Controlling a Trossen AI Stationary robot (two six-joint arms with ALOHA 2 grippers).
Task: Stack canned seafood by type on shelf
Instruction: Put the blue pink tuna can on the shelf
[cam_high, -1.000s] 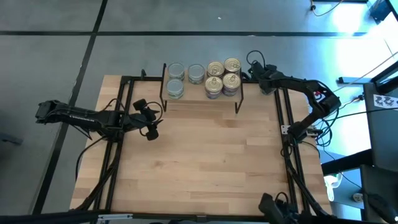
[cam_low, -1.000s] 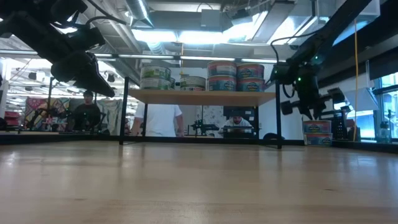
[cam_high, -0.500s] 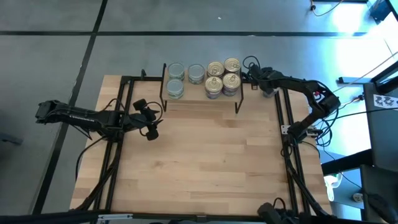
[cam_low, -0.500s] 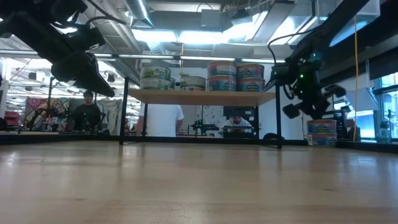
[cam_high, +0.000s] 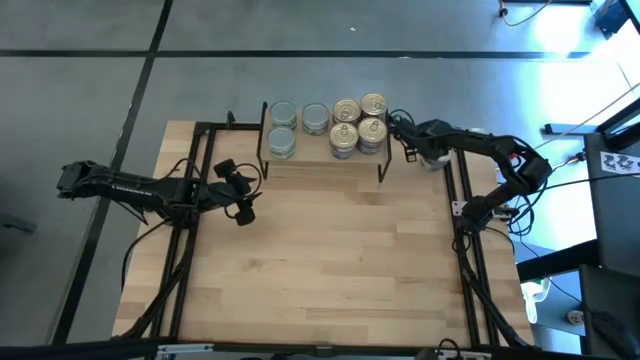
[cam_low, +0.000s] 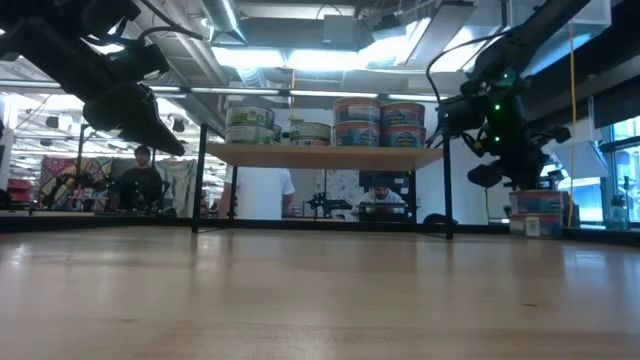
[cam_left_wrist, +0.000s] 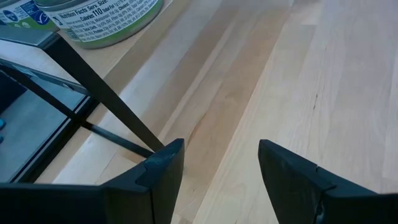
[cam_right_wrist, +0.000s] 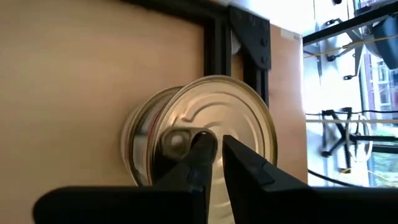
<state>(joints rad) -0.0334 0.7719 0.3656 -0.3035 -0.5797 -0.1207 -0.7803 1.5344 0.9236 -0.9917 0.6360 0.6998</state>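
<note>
Premises: a robotics lab or workshop. A wood bench (cam_high: 330, 260) stands on a grey concrete floor (cam_high: 90, 90) marked with dark lines. Behind the bench, the low view shows exposed ceiling ducts (cam_low: 330, 30), strip lighting (cam_low: 230, 18), seated people at workstations (cam_low: 140, 180) and cluttered equipment. Loose cables (cam_high: 560, 155) run beside the bench.

light: bright, even from overhead | glare: ceiling lights (cam_low: 300, 55) blown out in low view, blue-white wash on floor (cam_high: 560, 60) at high view's right | focus: near surface (cam_low: 320, 310) soft in low view | shadows: faint
</note>
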